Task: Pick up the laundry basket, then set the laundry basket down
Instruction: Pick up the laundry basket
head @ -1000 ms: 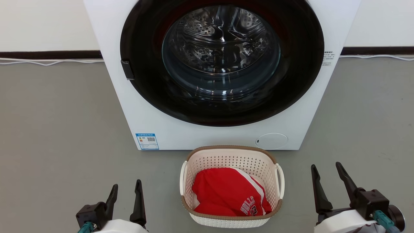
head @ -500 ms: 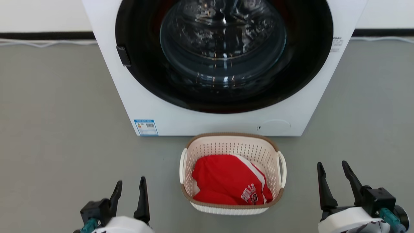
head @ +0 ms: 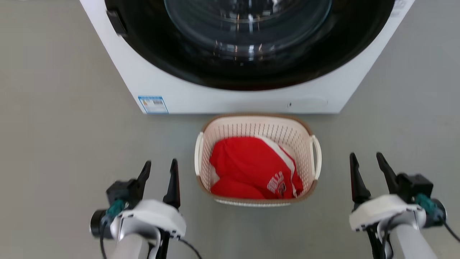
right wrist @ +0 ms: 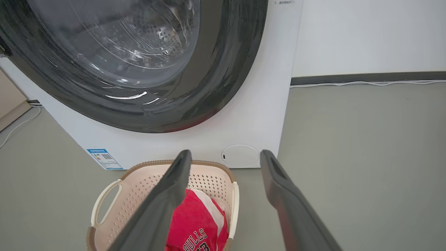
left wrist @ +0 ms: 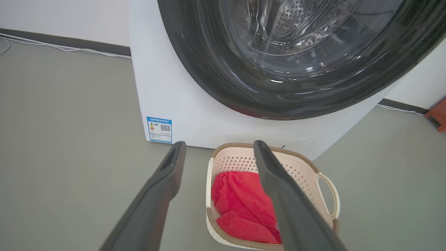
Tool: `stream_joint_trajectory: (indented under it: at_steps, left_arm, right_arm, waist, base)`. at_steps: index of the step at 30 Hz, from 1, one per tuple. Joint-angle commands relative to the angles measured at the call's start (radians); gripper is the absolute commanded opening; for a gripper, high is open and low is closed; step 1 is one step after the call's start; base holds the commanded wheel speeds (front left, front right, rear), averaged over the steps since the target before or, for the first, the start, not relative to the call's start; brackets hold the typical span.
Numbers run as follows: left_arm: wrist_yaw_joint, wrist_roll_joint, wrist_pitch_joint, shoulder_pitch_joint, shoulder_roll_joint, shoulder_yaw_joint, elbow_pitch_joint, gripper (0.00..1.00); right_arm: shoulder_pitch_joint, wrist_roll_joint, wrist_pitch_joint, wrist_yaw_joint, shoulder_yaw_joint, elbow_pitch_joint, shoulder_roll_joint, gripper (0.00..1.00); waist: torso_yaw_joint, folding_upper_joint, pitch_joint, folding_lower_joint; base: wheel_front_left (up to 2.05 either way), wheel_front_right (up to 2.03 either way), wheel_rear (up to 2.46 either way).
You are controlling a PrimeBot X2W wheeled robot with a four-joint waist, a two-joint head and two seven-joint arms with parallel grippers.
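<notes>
Left pincer point(head: 160, 162), laundry basket point(head: 251, 127), right pincer point(head: 366, 155)

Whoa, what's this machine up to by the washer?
A two-armed robot looks set to lift the laundry basket, which sits on the floor before the washing machine with a red garment inside. Its left pincer and right pincer are open, one at each side of the basket, touching nothing.

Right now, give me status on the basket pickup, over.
Left gripper open, empty, left of laundry basket. Right gripper open, empty, on its right. Basket on floor, red garment inside. Nothing in between.
</notes>
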Motion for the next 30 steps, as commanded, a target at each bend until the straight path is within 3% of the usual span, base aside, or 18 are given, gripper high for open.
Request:
stream_joint_trajectory:
  at_steps: [1,18,30]
  left_arm:
    - [0.0,0.007,-0.011,-0.057,0.009,0.019,-0.001,1.0]
    - [-0.003,-0.05,-0.011,-0.472,0.009,-0.085,0.309,1.0]
    - [0.005,-0.048,-0.011,-0.648,0.009,-0.107,0.447,1.0]
  right_arm:
    - [-0.052,0.007,-0.014,0.006,0.028,0.009,-0.007,1.0]
    - [-0.411,-0.02,-0.014,0.006,0.015,0.31,-0.032,1.0]
    - [-0.547,0.014,-0.014,0.006,0.024,0.365,-0.045,1.0]
  waist:
    - [-0.006,0.0,0.062,0.0]
    - [-0.01,0.0,0.404,0.0]
    - [-0.021,0.0,0.56,0.0]
  base:
    - [0.0,0.0,0.0]
    - [0.0,0.0,0.0]
    - [0.0,0.0,0.0]
